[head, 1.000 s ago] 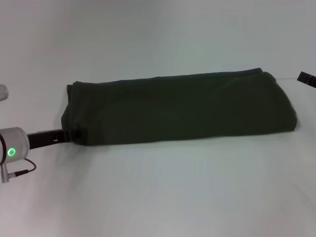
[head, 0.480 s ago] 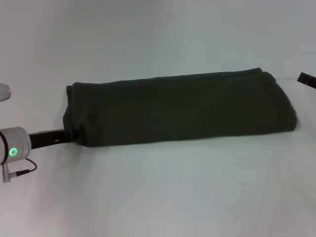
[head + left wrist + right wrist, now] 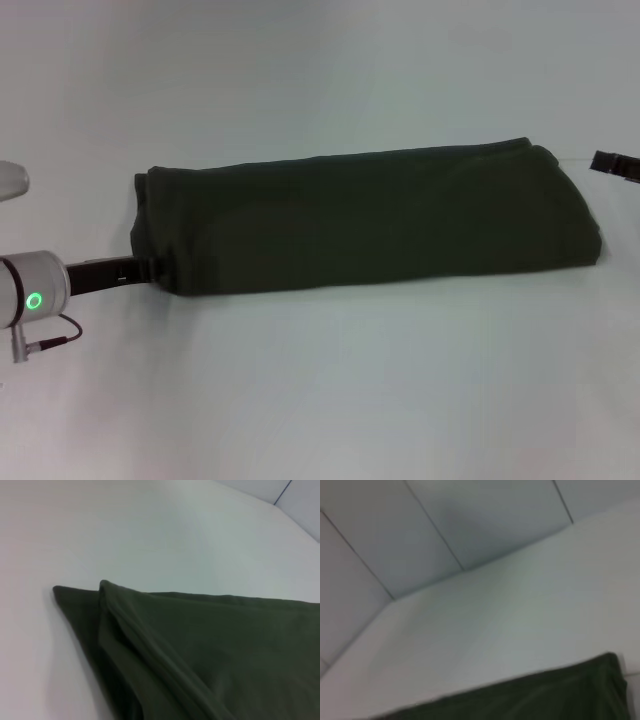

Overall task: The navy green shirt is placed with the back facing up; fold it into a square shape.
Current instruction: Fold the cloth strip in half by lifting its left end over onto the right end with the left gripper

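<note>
The navy green shirt (image 3: 370,215) lies folded into a long dark band across the white table, plain side up, with no lettering showing. My left gripper (image 3: 145,269) is low at the band's left near corner and touches the cloth there. My right gripper (image 3: 612,164) shows only as a dark tip at the right edge of the head view, just beyond the band's far right corner. The left wrist view shows the shirt's layered left end (image 3: 200,650) close up. The right wrist view shows its right end (image 3: 545,695).
The white table (image 3: 350,380) spreads around the shirt on all sides. Pale wall panels (image 3: 470,520) stand behind the table's far edge in the right wrist view.
My left arm has shifted slightly right and up, closer against the shirt's left corner. My right gripper's tip has come a little further into view. The shirt has not visibly moved.
</note>
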### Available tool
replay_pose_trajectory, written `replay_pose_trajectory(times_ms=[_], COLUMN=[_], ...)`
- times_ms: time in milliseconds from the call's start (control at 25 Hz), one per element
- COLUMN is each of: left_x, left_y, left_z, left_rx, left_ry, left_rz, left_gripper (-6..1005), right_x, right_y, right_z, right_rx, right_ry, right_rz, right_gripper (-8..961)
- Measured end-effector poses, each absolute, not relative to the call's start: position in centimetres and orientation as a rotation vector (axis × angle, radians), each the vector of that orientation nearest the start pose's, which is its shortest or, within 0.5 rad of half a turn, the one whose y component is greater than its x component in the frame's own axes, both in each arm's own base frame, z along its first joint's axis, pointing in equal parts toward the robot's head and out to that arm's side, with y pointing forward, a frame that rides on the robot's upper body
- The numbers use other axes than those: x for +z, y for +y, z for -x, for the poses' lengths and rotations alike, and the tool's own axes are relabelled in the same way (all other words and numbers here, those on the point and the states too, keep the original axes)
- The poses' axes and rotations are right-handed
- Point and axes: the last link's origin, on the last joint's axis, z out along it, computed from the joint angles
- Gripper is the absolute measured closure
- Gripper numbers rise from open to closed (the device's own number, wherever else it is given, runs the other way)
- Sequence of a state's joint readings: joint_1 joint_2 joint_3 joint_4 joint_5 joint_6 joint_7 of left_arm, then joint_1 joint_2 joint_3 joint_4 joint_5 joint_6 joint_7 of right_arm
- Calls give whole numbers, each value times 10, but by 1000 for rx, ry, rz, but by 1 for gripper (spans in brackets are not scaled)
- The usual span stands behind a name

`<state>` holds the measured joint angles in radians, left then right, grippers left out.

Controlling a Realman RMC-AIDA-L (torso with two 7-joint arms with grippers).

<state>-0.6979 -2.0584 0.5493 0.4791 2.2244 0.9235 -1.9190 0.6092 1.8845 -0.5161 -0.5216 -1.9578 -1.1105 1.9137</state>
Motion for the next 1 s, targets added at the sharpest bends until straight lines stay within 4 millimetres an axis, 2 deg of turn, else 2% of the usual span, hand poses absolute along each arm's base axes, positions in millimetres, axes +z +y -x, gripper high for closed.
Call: replay_pose_trajectory(times_ms=[280,360,560,720,1000], left_x=[-4,-4,-4,-3,-3], left_y=[410,410,410,410,410], left_z=[301,301,301,302,303], left_rx=[-432,-433,-433,-432,-427], left_ry=[-1337,-1337,-1337,-1336,-1335], left_rz=[2100,2098,2096,2093,2093], left_gripper=[982,982,983,983,983], right_x=[116,117,110,98,83], right_y=[435,443,451,451,449], right_z=[-305,-302,-300,-300,-308], right_rx=[421,291,134,60,30], right_ry=[1367,1374,1351,1333,1341], right_rz=[2012,1999,1995,2007,1997], right_gripper=[124,124,127,128,127])
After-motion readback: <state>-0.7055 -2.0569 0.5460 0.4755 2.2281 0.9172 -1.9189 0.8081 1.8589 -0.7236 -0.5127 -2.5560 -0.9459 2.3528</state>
